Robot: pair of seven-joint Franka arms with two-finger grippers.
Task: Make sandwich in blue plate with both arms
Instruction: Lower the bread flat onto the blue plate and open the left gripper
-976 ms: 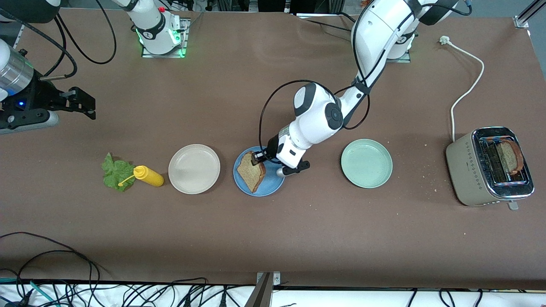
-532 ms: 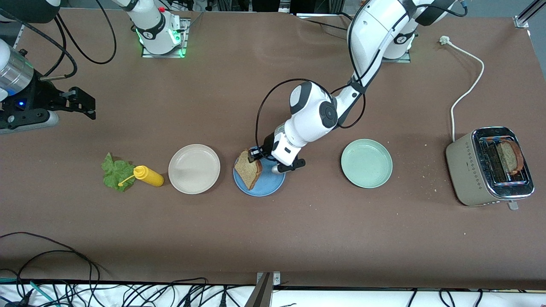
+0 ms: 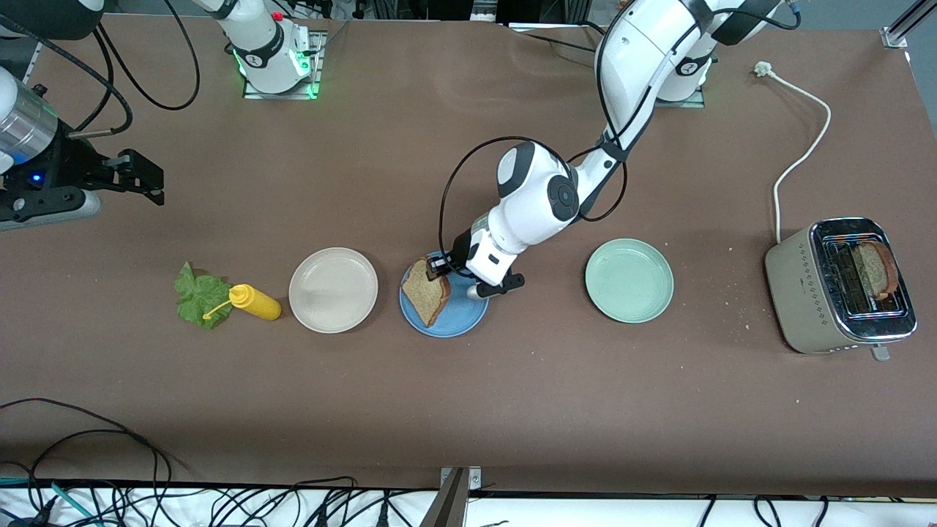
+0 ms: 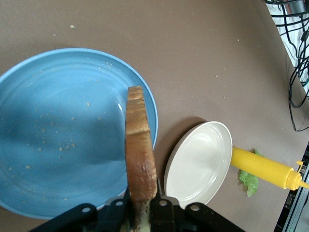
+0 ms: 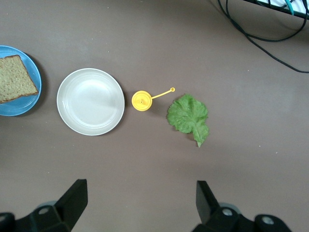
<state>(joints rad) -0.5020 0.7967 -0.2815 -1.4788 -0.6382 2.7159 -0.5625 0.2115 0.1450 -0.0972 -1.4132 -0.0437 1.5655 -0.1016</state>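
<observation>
While the left end effector [image 3: 437,270] stays clamped on a bread slice [image 3: 426,290] over the blue plate [image 3: 461,316], the front view shows the right end effector [image 3: 139,174] waiting, fingers apart. The left wrist view has the slice [image 4: 140,162] tilted on edge above bare plate [image 4: 58,130]. The right wrist view puts the lettuce leaf [image 5: 189,116] just past the yellow bottle [image 5: 142,100], open tabletop around.
</observation>
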